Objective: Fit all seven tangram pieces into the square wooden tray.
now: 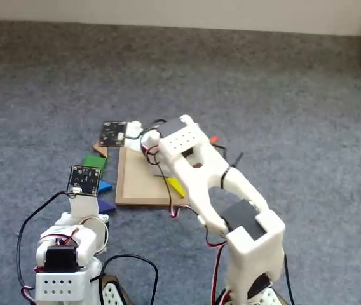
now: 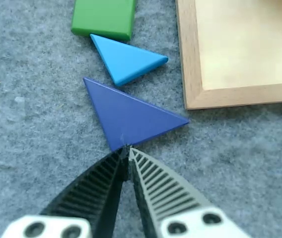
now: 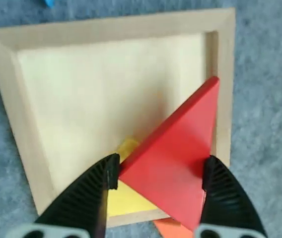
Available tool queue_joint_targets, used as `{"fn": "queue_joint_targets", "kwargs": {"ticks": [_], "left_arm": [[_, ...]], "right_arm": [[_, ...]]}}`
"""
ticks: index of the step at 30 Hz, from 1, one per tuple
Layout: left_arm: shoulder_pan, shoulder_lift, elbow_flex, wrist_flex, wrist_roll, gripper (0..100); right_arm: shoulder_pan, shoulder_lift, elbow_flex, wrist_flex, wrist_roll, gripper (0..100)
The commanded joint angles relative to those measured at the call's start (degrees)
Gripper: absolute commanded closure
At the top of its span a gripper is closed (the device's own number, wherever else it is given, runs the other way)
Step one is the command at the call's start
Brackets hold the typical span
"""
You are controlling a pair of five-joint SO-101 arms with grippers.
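Two arms at work on a grey tabletop (image 1: 282,95). The right arm (image 1: 199,171) stretches long and low from its base across the square wooden tray (image 1: 129,184), wrist bent down over the tray's far side. Its tool (image 3: 161,171) is clamped on a red triangle (image 3: 176,153), one finger on each side. The piece is held above the tray floor with its far tip over the rim. Beneath it a yellow piece (image 3: 123,196) lies inside the tray against the right wall. An orange piece (image 3: 173,227) sits just outside that wall on the tabletop.

The left arm (image 1: 72,254) is folded close to its own base, wrist tipped forward beside the tray's corner. Its tool (image 2: 127,153) has its fingers together, the tips touching one corner of a dark blue triangle (image 2: 128,116) that lies flat on the tabletop. Just beyond it are a light blue triangle (image 2: 126,62) and then a green piece (image 2: 104,17). The three lie in a row alongside the tray's outer edge (image 2: 188,54), all outside it.
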Motion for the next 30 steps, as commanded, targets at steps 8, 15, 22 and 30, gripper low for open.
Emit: {"fn": "queue_joint_targets", "kwargs": {"ticks": [8, 15, 22, 30], "left_arm": [[-0.8, -1.5, 1.1, 0.2, 0.4, 99], [-0.8, -1.5, 1.1, 0.2, 0.4, 99], [-0.8, -1.5, 1.1, 0.2, 0.4, 99], [-0.8, -1.5, 1.1, 0.2, 0.4, 99]], "right_arm": [[-2.9, 0.3, -5.3, 0.6, 1.2, 58.0], [-2.0, -8.3, -5.4, 8.5, 1.1, 74.2], [2.6, -16.6, -5.2, 6.9, -11.9, 93.4], [9.5, -10.0, -2.3, -13.0, -33.8, 99.2]]}}
